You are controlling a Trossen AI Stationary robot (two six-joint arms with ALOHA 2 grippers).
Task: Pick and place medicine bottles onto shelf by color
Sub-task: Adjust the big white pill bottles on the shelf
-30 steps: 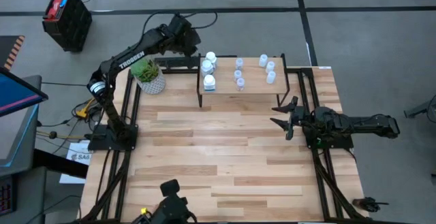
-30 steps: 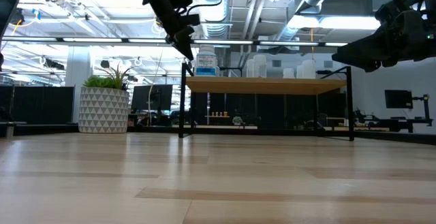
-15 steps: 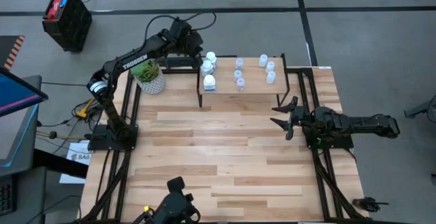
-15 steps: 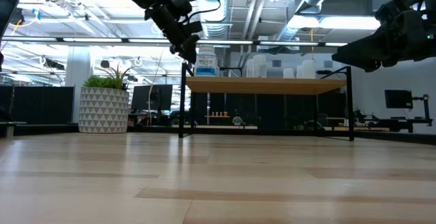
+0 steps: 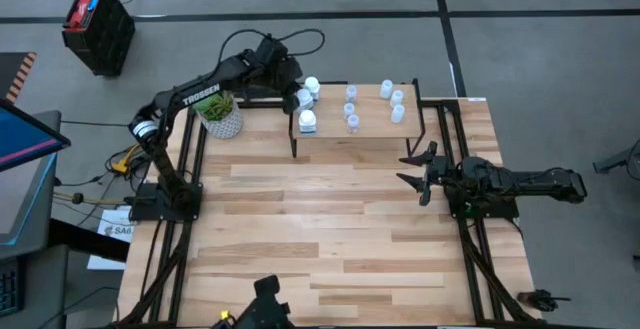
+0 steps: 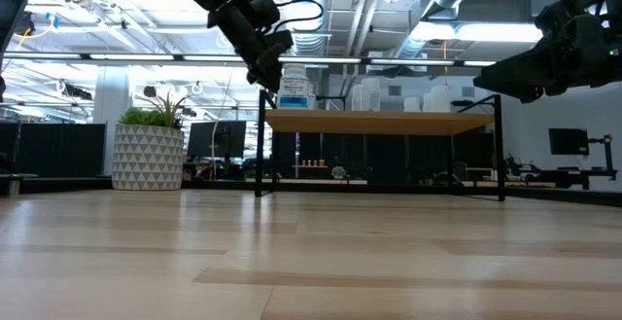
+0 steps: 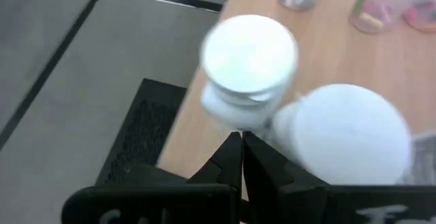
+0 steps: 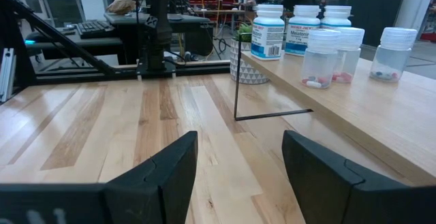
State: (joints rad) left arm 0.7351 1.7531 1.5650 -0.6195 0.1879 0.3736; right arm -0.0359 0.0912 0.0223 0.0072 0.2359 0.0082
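White opaque medicine bottles (image 5: pixel 308 121) are standing grouped on the low wood-topped shelf (image 5: pixel 370 129) while the empty, closed left gripper (image 5: pixel 291 82) is now sliding in beside them.

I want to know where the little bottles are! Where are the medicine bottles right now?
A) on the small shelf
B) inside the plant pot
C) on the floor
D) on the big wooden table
A: in the high view every one of the medicine bottles stands on the light wood top of the shelf, none on the planks below.
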